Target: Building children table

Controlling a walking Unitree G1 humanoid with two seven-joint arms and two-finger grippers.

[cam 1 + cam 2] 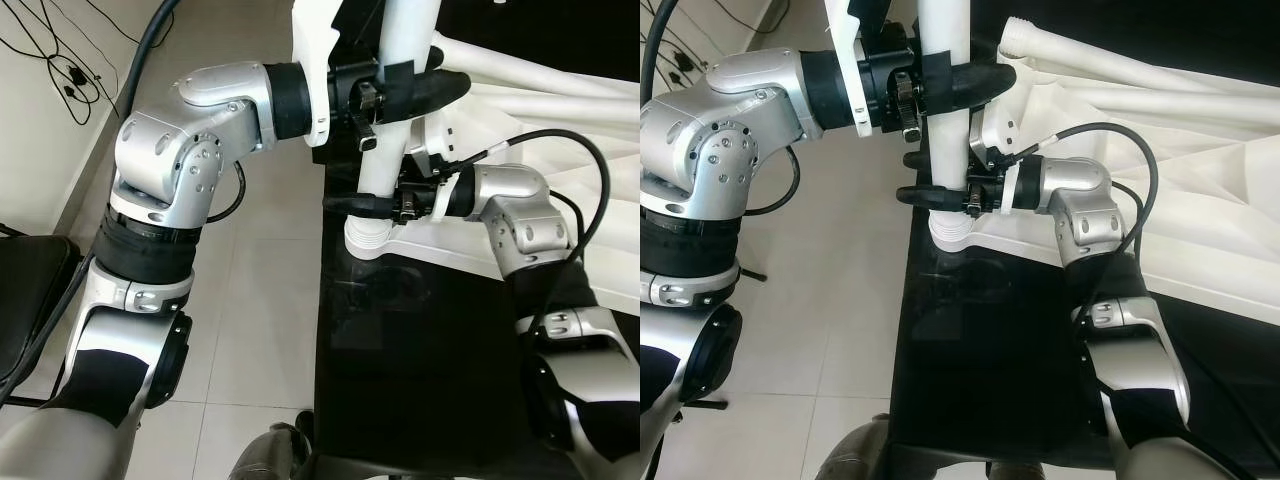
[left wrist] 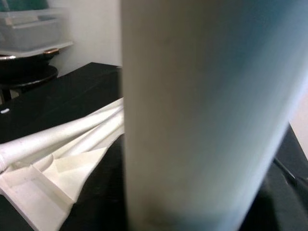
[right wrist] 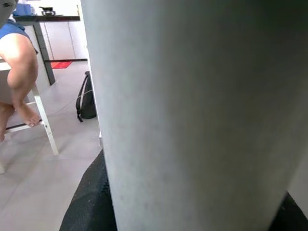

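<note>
A white table leg (image 1: 384, 165) stands upright at the near corner of the white tabletop (image 1: 455, 250), which lies upside down on a black surface. Its ribbed lower end (image 1: 368, 238) rests on that corner. My left gripper (image 1: 438, 85) is shut around the leg high up, reaching in from the left. Just above the ribbed end, my right gripper (image 1: 345, 204) is shut on the same leg from the right. The leg (image 2: 202, 115) fills the left wrist view close up, and the leg (image 3: 192, 115) does the same in the right wrist view. Two more white legs (image 1: 1120, 65) lie on the tabletop.
The black surface (image 1: 420, 350) stretches toward me, with tiled floor to its left. Cables (image 1: 60, 60) hang against the wall at the far left, and a black seat (image 1: 20, 290) stands at the left edge. A seated person's leg (image 3: 19, 82) and a black backpack (image 3: 86, 98) are beyond.
</note>
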